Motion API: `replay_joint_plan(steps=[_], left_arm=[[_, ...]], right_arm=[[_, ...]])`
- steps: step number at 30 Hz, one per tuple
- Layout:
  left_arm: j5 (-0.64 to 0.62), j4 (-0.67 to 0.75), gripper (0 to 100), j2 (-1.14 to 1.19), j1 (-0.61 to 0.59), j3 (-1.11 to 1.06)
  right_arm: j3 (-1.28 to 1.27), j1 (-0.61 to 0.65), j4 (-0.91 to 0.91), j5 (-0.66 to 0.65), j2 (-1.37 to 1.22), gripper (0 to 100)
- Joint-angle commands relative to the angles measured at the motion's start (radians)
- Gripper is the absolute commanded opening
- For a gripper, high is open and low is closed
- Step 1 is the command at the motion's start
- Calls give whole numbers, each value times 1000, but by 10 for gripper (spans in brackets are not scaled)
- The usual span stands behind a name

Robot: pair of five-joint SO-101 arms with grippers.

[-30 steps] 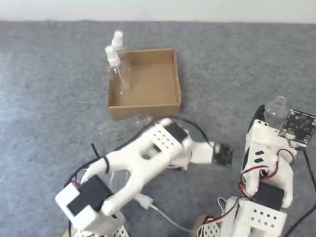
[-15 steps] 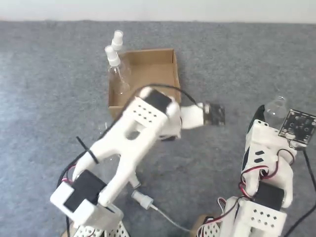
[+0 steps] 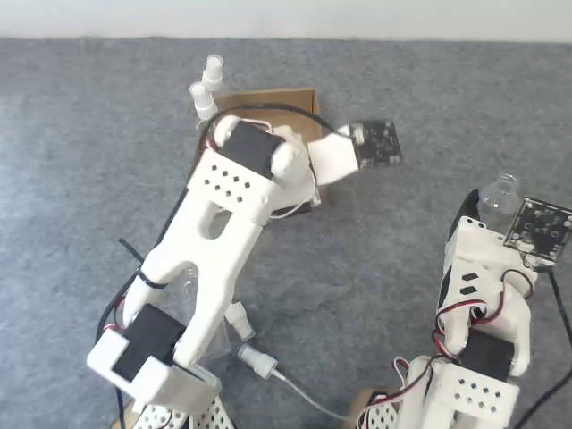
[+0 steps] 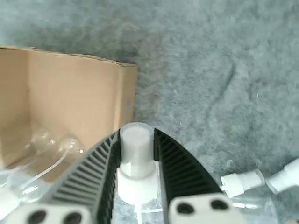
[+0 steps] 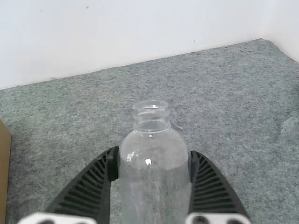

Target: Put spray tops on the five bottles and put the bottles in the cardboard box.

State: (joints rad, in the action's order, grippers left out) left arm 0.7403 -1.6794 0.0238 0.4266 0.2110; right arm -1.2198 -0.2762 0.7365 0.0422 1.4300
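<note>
My left gripper (image 4: 136, 135) is shut on a loose white spray top (image 4: 135, 144), held just outside a corner of the cardboard box (image 4: 70, 88). In the high view the left arm (image 3: 237, 174) stretches over the box (image 3: 308, 94) and hides most of it. One clear bottle (image 4: 42, 144) lies in front of the box. Two bottles with spray tops (image 3: 204, 100) stand at the box's far left corner. My right gripper (image 5: 150, 161) is shut on an upright clear bottle (image 5: 150, 149) whose neck is open, at the table's right (image 3: 500, 192).
Two loose spray tops (image 3: 259, 360) lie on the grey carpet near the left arm's base, one with a long tube. The left wrist view has two spray tops (image 4: 240, 181) on the carpet beside a clear bottle (image 4: 252, 205). Bare carpet lies between the arms.
The left arm has swung away from the table's front and out over the cardboard box, carrying its spray top. The right arm and its bottle have stayed still.
</note>
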Motion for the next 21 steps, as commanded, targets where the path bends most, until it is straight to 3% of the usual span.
replay_joint_plan(steps=[1, 7, 21], left_arm=[[-89, -52, 13, -6, -6, 157], [-186, -58, 13, -14, -6, 220], [-377, -40, 13, -288, -34, 219]], right_arm=[[-2, 12, -22, 9, 21, 83], [-12, 76, -21, 8, 21, 83], [-40, 194, -19, 2, 21, 83]])
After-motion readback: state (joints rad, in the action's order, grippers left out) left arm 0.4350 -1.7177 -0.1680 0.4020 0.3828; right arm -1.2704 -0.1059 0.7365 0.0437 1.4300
